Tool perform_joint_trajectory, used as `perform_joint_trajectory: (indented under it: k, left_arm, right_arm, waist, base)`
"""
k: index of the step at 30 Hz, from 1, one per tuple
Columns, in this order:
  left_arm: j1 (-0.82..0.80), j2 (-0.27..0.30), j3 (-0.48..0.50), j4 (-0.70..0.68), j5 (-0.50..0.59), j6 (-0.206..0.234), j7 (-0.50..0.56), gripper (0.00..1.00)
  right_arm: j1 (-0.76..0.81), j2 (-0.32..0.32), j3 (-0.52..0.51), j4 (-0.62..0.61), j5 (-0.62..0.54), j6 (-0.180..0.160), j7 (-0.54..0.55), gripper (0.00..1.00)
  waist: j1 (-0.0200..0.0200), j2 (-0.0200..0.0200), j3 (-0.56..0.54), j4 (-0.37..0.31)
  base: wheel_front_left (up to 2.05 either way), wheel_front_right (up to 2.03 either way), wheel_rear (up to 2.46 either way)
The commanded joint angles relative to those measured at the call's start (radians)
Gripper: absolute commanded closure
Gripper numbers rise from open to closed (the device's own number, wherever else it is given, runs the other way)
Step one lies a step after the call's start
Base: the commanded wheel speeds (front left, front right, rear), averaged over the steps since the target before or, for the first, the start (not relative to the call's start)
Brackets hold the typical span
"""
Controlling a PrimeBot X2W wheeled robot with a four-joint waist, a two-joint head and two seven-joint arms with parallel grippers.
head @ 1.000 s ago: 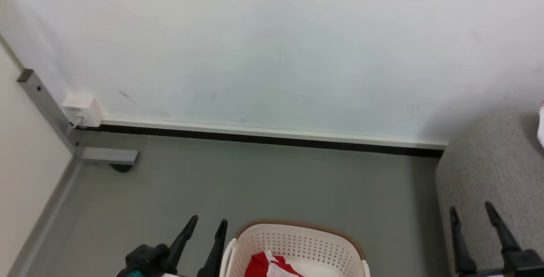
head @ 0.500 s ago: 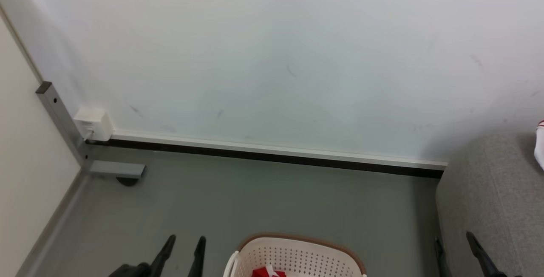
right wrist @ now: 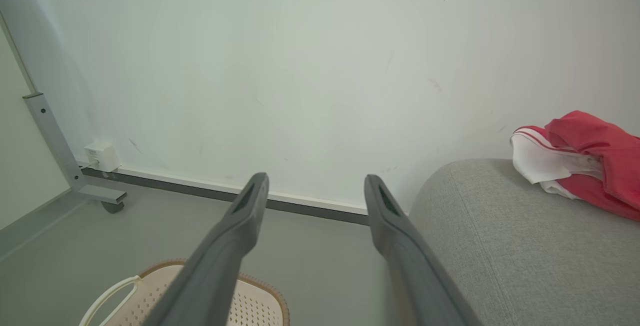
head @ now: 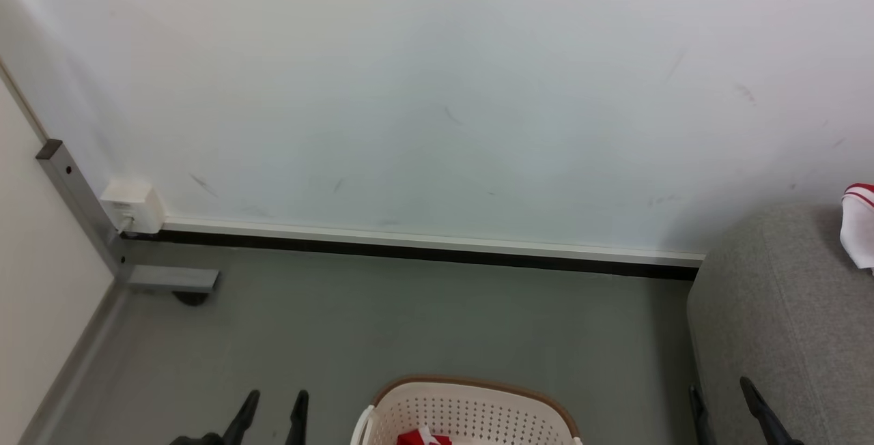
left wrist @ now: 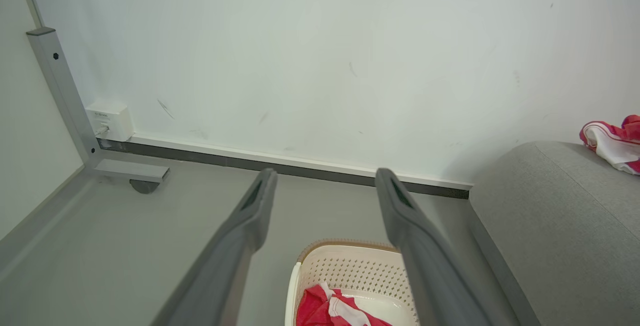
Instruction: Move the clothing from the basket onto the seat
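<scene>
Lately my head has tilted up, so the basket (head: 478, 385) and both grippers sit lower in its view. Left gripper (head: 276, 398) and right gripper (head: 718, 392) stand wide, empty. One garment (head: 859, 226) lies on the seat (head: 771, 336); clothing (head: 423, 439) remains in the basket, so I judge another pick is due.

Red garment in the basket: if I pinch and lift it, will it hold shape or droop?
Probably droops: the red garment lies crumpled in soft folds in the basket. Likely thin and light, like the second garment slumped on the sofa. Trailing fabric might catch the rim.
</scene>
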Motion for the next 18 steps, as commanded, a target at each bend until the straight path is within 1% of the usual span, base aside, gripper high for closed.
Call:
perform_joint_trajectory:
  k: [1,18]
  left_arm:
    - [0.001,-0.001,0.005,0.001,0.009,-0.003,0.0,0.0]
    - [-0.014,-0.026,0.033,-0.003,0.049,-0.024,0.0,0.0]
  right_arm:
    - [0.004,-0.001,0.0,0.0,0.012,-0.002,0.0,0.0]
    - [-0.017,0.0,-0.005,-0.007,0.009,-0.002,0.0,0.0]
  waist:
    - [0.0,-0.0001,0.001,-0.001]
    - [0.0,-0.0001,0.033,-0.025]
  base:
    - [0.0,0.0,0.0]
    - [0.0,0.0,0.0]
